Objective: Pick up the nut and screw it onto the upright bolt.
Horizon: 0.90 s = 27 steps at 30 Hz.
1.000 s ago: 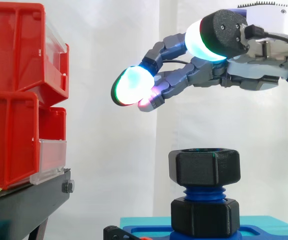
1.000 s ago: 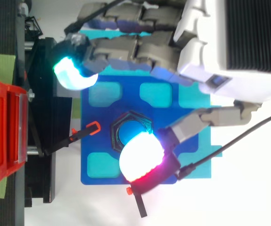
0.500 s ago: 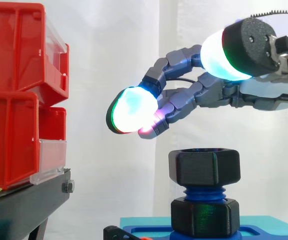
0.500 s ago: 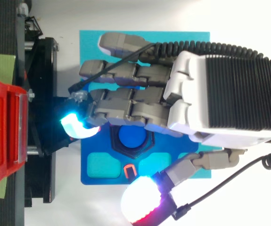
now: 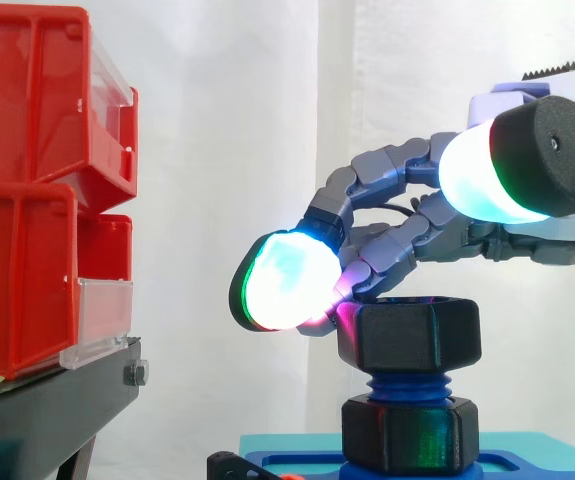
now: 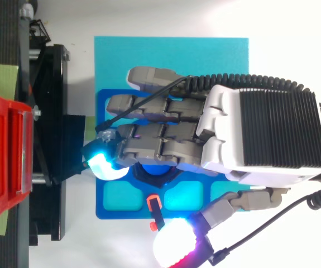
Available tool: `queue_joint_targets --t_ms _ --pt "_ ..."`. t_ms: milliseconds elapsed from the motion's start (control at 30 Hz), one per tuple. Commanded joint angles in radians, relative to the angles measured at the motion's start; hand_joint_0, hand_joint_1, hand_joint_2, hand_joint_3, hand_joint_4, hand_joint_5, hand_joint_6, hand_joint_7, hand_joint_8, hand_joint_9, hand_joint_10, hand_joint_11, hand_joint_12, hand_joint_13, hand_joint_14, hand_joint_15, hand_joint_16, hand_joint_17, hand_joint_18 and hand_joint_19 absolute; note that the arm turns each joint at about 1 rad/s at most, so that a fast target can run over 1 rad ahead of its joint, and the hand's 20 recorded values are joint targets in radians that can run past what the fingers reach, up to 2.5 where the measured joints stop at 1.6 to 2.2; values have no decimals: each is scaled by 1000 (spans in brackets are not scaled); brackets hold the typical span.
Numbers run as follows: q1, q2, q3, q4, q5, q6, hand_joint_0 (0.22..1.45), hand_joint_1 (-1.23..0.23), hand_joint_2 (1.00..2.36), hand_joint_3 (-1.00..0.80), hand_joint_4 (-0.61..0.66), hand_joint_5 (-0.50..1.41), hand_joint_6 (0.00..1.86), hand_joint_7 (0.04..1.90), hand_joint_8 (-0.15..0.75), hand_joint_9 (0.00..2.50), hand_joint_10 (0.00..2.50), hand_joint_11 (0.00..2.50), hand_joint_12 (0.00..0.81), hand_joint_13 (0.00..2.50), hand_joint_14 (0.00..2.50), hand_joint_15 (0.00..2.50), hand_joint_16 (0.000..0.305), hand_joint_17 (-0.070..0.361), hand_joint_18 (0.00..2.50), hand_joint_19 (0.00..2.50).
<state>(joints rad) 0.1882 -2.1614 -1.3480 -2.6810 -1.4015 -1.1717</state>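
On top of the upright blue bolt (image 5: pixel 407 386) sits the black nut (image 5: pixel 408 335), above a second black nut (image 5: pixel 408 432). Over the bolt the hand (image 6: pixel 272 137) hovers palm down, fingers apart and loosely bent, gripping nothing. One fingertip (image 5: pixel 337 315) seems to touch the nut's upper edge.

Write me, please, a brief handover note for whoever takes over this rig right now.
Hand: open, holding nothing, palm down above the nut, fingertips at its upper left edge.
Nut: seated atop the upright blue bolt, thread showing below it.
Done: nut placed on the bolt.
Left: likely screw it further down the thread.
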Motion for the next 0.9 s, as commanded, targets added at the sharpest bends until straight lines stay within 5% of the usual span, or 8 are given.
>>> queue_joint_targets --t_ms 0,867 --pt "0 0 -2 -2 -5 1 419 -350 1000 -500 184 -129 503 773 282 657 0 0 381 319 0 0 49 111 28 69" --pt "-24 0 0 -17 -8 0 424 -330 1000 -500 190 -120 503 787 292 752 0 0 366 442 0 0 41 93 72 0"
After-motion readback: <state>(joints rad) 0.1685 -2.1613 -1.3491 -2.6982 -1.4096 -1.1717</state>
